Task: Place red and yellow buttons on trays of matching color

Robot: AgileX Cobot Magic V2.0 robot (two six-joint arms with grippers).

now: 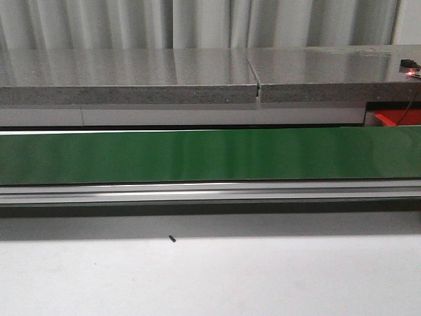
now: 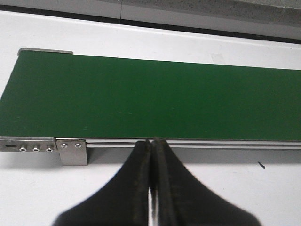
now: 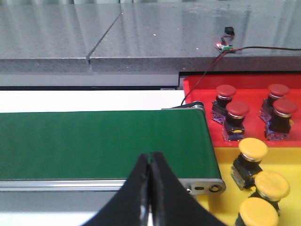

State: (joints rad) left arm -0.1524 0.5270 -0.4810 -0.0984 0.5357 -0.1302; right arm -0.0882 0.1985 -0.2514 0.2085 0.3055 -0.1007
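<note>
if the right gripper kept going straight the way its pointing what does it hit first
Most likely the green conveyor belt. The right gripper, fingers shut and empty, points over the belt's near rail at bare green surface. The red buttons and yellow buttons sit off to the side, out of that line. Depth is uncertain.

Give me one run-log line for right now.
belt: no buttons on it | left tool: shut, holding nothing | right tool: shut, holding nothing | red tray: four red buttons | yellow tray: three yellow buttons
</note>
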